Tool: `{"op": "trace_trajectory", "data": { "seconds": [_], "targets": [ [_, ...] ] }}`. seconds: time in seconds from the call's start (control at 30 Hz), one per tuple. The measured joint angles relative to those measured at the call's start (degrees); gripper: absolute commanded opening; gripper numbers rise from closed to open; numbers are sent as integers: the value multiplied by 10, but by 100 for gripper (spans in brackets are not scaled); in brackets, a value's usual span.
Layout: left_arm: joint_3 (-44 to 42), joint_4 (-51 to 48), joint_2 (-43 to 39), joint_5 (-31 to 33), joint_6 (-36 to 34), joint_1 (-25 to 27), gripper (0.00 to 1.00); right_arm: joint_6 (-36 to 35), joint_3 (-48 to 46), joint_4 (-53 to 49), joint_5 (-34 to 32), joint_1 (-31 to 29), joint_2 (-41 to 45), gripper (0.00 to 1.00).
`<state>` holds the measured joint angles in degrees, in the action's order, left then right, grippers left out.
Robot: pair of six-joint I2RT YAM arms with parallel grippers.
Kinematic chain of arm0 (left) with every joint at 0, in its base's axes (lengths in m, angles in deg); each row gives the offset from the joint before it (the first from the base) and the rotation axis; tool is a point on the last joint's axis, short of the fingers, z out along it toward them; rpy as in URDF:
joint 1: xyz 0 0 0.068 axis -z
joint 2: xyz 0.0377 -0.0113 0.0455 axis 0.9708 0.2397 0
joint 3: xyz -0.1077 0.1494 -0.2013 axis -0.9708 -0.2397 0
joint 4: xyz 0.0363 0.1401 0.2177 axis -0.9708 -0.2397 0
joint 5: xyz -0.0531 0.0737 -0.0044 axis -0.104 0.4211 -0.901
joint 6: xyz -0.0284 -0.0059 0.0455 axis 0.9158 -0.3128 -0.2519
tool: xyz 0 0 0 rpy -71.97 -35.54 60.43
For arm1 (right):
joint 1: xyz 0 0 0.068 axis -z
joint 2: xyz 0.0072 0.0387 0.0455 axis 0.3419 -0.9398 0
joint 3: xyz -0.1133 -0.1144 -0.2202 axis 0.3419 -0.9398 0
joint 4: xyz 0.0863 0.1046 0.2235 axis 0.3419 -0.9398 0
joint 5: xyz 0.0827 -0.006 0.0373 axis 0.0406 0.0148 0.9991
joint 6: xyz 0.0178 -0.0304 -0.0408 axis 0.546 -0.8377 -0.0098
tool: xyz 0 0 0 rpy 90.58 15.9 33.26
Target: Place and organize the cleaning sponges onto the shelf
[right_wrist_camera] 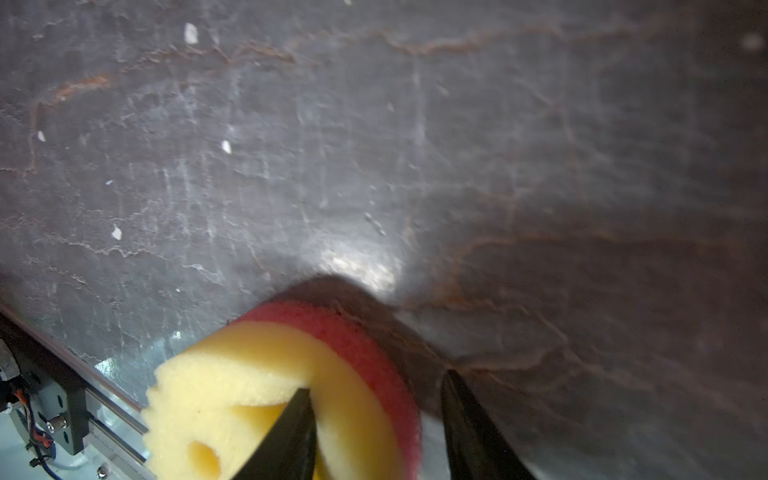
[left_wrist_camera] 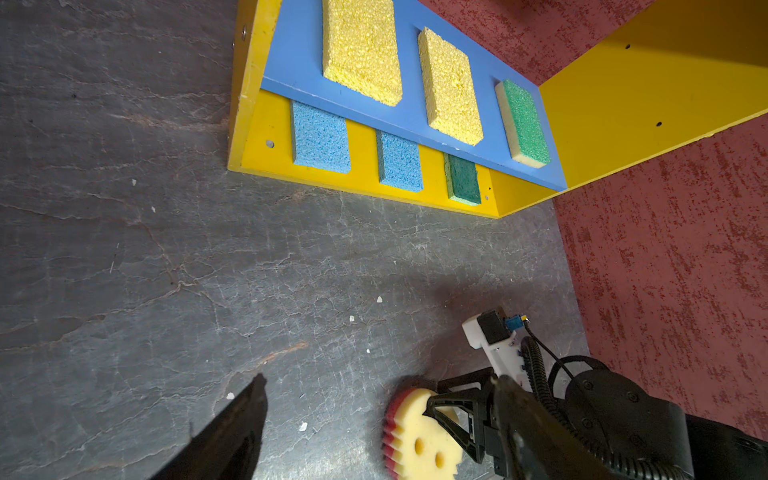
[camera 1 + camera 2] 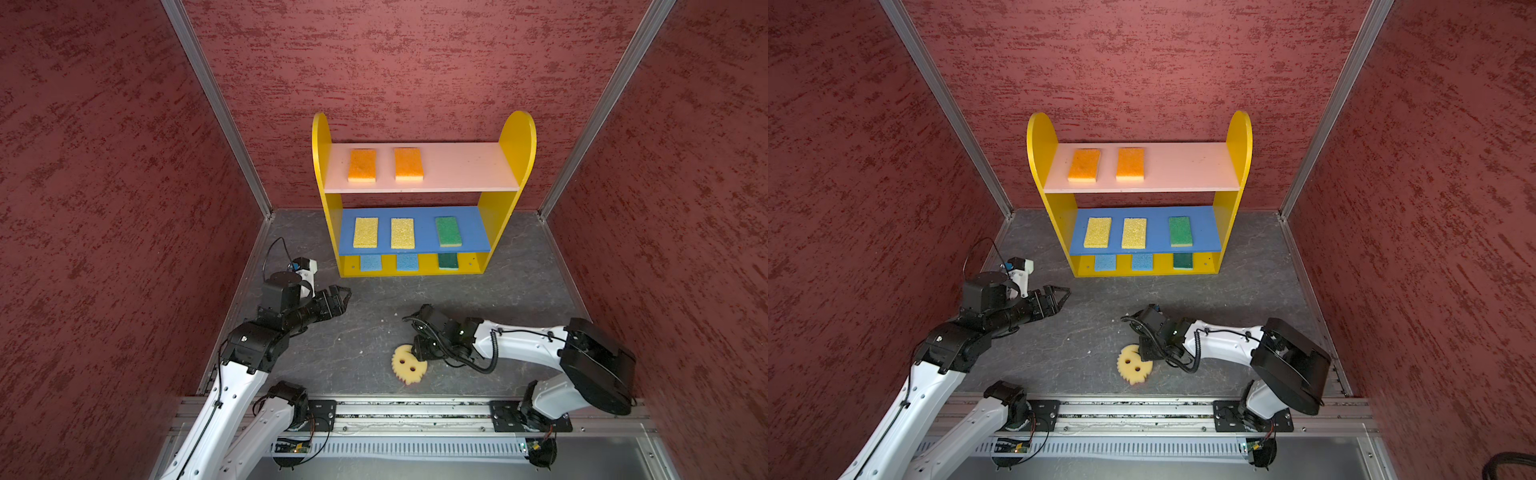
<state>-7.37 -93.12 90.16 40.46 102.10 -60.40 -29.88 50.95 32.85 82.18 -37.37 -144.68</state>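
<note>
The shelf (image 3: 517,137) (image 3: 1239,137) stands at the back wall. Two orange sponges (image 3: 362,165) lie on its pink top board. Two yellow ones (image 3: 365,232) and a green one (image 3: 449,231) sit on the blue board. Two blue ones (image 3: 370,262) and a dark green one (image 3: 448,261) rest on the base. The round yellow smiley sponge (image 3: 407,365) (image 3: 1133,368) (image 2: 419,436) (image 1: 249,395) lies on the floor in front. My right gripper (image 3: 415,353) (image 1: 378,382) straddles its rim, one finger in the mouth slot, the other beyond the pink layer with a gap. My left gripper (image 3: 347,300) (image 2: 376,378) hovers open and empty, left of the shelf.
Red textured walls (image 3: 124,166) close in both sides and the back. A metal rail (image 3: 415,411) runs along the front edge, just in front of the smiley sponge. Small white crumbs (image 2: 303,426) dot the dark stone floor (image 3: 374,316) between the arms.
</note>
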Motion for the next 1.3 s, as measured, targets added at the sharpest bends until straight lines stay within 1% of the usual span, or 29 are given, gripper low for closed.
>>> {"op": "trace_trajectory", "data": {
  "seconds": [0.2,0.3,0.43,0.53,0.57,0.67,0.8,0.97,1.13,1.3],
  "targets": [
    [-11,0,0,-26,0,-1,85,-12,20,3,-13,-1,-10,6],
    [-23,5,0,-49,0,-1,84,-17,23,-10,-33,-1,-1,1],
    [-46,17,-3,-79,0,3,83,-19,23,-31,-57,2,36,0],
    [-56,23,-6,-81,2,18,83,-18,20,-38,-68,10,83,0],
    [-58,26,-8,-80,4,26,84,-17,17,-38,-69,15,101,0],
    [-63,37,-12,-68,11,66,88,-11,9,-37,-68,33,143,0],
    [-65,59,2,-37,22,139,89,-2,-2,-32,-64,53,186,0],
    [-64,87,65,26,32,242,88,6,-7,-27,-49,74,232,0],
    [-64,125,128,55,44,297,90,12,-25,-22,-39,92,269,0],
    [-64,178,178,55,64,326,91,23,-64,-11,-20,107,287,0]
  ]
}}
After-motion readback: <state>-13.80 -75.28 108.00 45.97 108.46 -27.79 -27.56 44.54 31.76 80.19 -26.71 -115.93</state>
